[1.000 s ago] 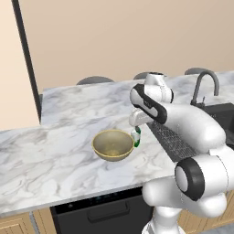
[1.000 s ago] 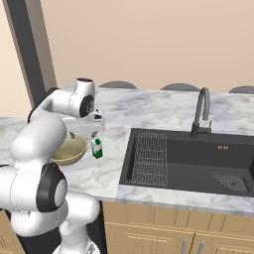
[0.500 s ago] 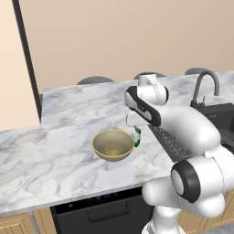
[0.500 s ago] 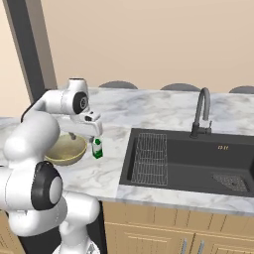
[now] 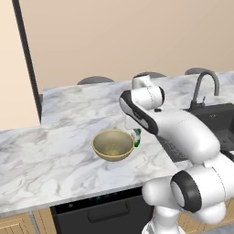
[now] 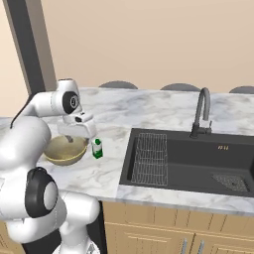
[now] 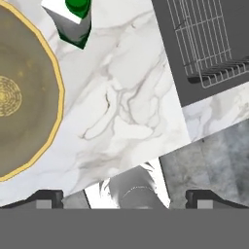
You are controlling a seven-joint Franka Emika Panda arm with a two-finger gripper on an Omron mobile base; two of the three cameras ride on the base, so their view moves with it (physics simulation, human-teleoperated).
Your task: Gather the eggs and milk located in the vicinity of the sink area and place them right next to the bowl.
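milk carton [image 6: 97, 148]: stood upright on the marble counter [image 5: 55, 155], long axis vertical, green cap on top, just right of the bowl [image 6: 65, 150] and left of the sink [image 6: 193, 161]; partly hidden behind the arm in the left base view, cut off by the frame edge in the hand view. gripper [image 7: 124, 197]: above the counter, jaws spread wide, holding nothing. eggs: could not be made out.

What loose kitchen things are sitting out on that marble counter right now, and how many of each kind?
Bowl: 1
Milk carton: 1
Total: 2, standing side by side on the counter, left of the sink.
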